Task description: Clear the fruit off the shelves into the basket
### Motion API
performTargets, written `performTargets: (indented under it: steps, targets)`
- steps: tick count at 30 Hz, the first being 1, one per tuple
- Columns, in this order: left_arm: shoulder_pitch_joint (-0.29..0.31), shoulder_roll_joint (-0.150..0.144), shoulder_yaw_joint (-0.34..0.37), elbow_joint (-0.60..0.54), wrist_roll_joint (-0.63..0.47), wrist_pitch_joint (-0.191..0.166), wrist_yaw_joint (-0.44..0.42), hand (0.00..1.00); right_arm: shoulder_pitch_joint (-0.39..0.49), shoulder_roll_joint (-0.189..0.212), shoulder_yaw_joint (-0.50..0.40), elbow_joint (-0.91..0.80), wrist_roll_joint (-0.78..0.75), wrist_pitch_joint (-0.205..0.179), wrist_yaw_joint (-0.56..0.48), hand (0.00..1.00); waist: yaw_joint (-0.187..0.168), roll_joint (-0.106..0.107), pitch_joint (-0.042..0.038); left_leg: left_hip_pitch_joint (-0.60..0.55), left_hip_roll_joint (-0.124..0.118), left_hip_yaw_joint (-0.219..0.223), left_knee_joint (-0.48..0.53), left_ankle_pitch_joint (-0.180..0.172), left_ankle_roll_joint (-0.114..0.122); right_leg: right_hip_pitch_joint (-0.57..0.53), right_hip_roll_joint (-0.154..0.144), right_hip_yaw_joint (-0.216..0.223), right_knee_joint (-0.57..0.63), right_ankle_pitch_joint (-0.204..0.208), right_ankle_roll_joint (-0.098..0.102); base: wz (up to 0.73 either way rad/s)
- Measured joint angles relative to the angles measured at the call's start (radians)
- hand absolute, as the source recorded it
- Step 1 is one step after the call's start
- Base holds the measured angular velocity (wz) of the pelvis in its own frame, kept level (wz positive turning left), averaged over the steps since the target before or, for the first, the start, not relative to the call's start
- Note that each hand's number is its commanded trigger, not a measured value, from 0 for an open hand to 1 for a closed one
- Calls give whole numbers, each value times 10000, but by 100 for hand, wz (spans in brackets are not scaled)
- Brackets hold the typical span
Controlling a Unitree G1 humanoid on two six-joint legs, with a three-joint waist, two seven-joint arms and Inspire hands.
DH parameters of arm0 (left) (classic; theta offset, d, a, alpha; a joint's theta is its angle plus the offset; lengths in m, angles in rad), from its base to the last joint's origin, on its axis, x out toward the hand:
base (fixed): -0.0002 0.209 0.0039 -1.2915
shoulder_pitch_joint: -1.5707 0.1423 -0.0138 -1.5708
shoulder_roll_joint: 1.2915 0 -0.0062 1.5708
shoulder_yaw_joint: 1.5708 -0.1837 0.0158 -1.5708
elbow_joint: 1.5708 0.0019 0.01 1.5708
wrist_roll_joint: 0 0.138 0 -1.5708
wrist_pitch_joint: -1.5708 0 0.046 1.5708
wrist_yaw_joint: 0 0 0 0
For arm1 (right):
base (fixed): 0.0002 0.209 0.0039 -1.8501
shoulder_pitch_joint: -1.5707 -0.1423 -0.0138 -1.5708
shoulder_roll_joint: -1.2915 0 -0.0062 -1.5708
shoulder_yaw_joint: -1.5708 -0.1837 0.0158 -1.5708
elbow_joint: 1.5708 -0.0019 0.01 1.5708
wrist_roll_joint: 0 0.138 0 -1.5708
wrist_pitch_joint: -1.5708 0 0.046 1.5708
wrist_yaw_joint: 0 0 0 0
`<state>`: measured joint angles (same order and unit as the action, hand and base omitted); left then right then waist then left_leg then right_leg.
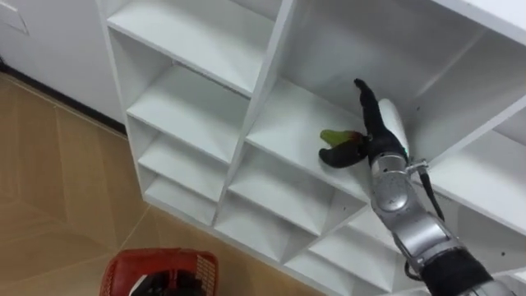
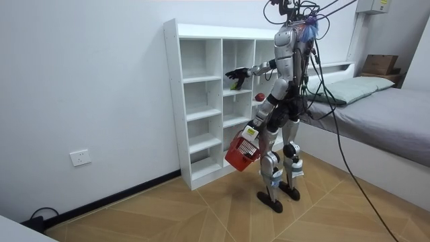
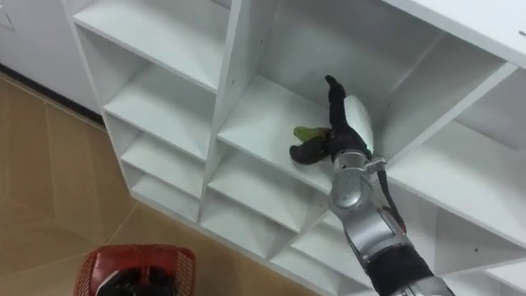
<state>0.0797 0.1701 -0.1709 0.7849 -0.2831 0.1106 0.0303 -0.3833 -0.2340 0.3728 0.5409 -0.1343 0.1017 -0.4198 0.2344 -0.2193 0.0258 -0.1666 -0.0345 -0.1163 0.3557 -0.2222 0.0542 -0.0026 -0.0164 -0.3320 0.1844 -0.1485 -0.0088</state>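
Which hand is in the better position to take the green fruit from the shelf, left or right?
Right. The right hand is inside the shelf compartment, right beside the green fruit. The left hand hangs low at the red basket, far from it.

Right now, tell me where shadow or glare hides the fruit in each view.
Left eye view: no glare; soft shade lies inside the closet, and dark fingers of the right hand cover the lower part of the green fruit. Room view: the compartments are shaded inside, and the fruit is a green speck beneath the hand.
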Motion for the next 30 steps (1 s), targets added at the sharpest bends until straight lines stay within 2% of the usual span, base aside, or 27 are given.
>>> performTargets:
  steps: [7, 9, 12, 17, 21, 30]
  targets:
    - [-9, -44, -139, 10, 2, -61, 6, 100, -722, 8, -3, 1006, -701, -168, -857, 0, 38, 135, 19, -169, 8, 69, -188, 72, -34, -280, -5, 103, 2, 0, -1, -3]
    - [-29, -33, -306, 10, 28, -61, 1, 100, -1009, -19, -5, 1239, -701, -167, -1059, 0, -13, 172, 17, -188, 18, 84, -196, 108, -49, -352, 4, 299, 2, 0, -1, 0]
    - [-50, -34, -338, 47, 13, -60, -3, 100, -1118, -19, 2, 1251, -778, -252, -1231, 0, -104, 250, 24, -208, 23, 117, -221, 143, -51, -404, -26, 301, 8, 0, 0, -3]
    - [-205, -121, -353, 51, 24, -61, 24, 100, -1150, -24, -11, 1247, -1118, -354, -926, 0, -377, 263, 29, -390, -31, 58, -282, 233, -44, -568, -113, 281, 5, -1, 1, 4]
    - [-358, -153, -447, 51, 14, -61, 65, 100, -1150, -24, -11, 1508, -1103, -349, -404, 0, -391, 259, 28, -397, -57, 33, -290, 239, -39, -569, -112, 286, 8, -1, 1, 1]
    - [-479, -145, -750, 275, -9, -75, 98, 100, -1162, -21, -14, 1975, -1099, -375, -13, 0, -361, 214, 27, -339, -138, 60, -322, 281, 34, -517, -164, 301, 28, 0, 2, 0]
